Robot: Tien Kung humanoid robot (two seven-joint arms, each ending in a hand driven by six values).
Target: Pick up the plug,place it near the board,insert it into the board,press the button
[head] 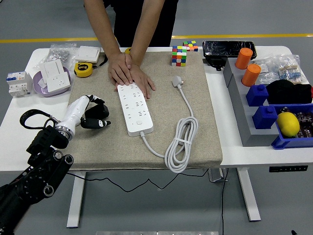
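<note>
Your left hand [95,116] sits left of the board [134,108], fingers curled together on nothing. The plug [177,81] lies beyond the board to its right, prongs pointing away, so you must reach across.

White counter [230,155] carrying a beige mat [195,147] just right of the robot's left hand [93,116]. Beyond the hand sit a purple bowl [39,85] and yellow tape measure [83,69]; bins [254,125] stand far right.
</note>
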